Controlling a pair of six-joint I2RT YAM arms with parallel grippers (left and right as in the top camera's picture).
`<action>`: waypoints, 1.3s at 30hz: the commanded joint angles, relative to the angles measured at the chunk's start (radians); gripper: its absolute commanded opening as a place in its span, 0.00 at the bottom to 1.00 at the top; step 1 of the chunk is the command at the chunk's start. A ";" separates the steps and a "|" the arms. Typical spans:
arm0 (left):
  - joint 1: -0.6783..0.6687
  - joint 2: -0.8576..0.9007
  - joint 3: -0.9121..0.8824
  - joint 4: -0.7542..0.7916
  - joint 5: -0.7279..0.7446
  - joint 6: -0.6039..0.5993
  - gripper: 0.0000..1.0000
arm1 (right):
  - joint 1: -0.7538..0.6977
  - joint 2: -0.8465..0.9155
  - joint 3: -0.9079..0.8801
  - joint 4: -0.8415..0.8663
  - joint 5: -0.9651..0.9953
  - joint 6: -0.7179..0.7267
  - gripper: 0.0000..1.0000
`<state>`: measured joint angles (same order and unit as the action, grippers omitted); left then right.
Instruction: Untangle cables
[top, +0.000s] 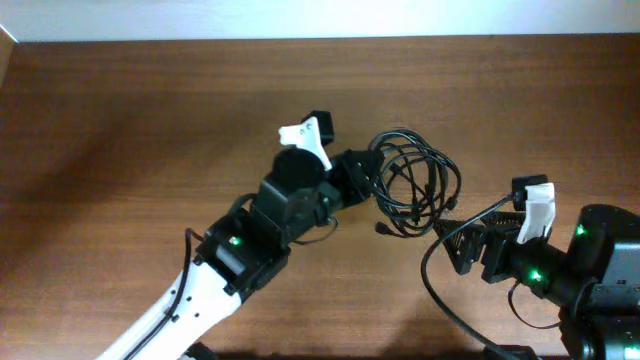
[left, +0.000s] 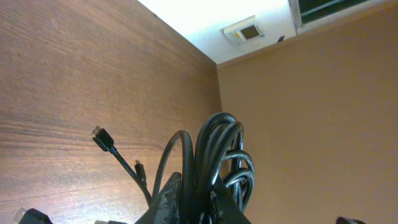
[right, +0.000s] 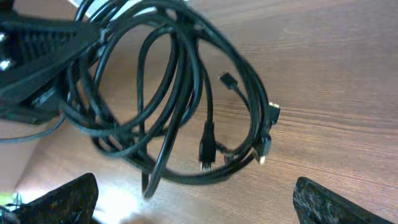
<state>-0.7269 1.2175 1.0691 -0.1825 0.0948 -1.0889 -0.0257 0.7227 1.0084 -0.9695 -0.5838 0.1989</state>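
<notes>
A tangled bundle of black cables (top: 412, 185) hangs coiled above the table's centre right, with several plug ends hanging loose. My left gripper (top: 352, 178) is shut on the bundle's left side; in the left wrist view the cable loops (left: 214, 158) rise up between the two fingers (left: 199, 208). My right gripper (top: 462, 243) is open and empty, just to the right of and below the bundle. The right wrist view shows the coils (right: 174, 93) and plug ends (right: 208, 149) ahead of the wide-spread fingers (right: 196, 202), apart from them.
The brown wooden table (top: 150, 120) stretches to the left and back. Its far edge meets a white wall (top: 320, 18). A thin black robot cable (top: 440, 290) hangs in a loop from my right arm's wrist camera.
</notes>
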 joint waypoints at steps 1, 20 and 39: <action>-0.035 -0.015 0.009 0.014 -0.051 -0.022 0.00 | -0.002 -0.003 0.017 -0.015 0.111 0.028 0.99; -0.046 -0.102 0.009 0.188 0.100 -0.008 0.00 | -0.002 0.089 0.016 -0.116 0.466 0.028 0.99; 0.278 -0.290 0.009 0.071 0.093 0.021 0.00 | -0.002 0.089 0.016 -0.127 0.491 0.046 0.99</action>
<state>-0.4599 0.9424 1.0573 -0.1230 0.2012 -1.0775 -0.0257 0.8127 1.0210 -1.0966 -0.1139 0.2428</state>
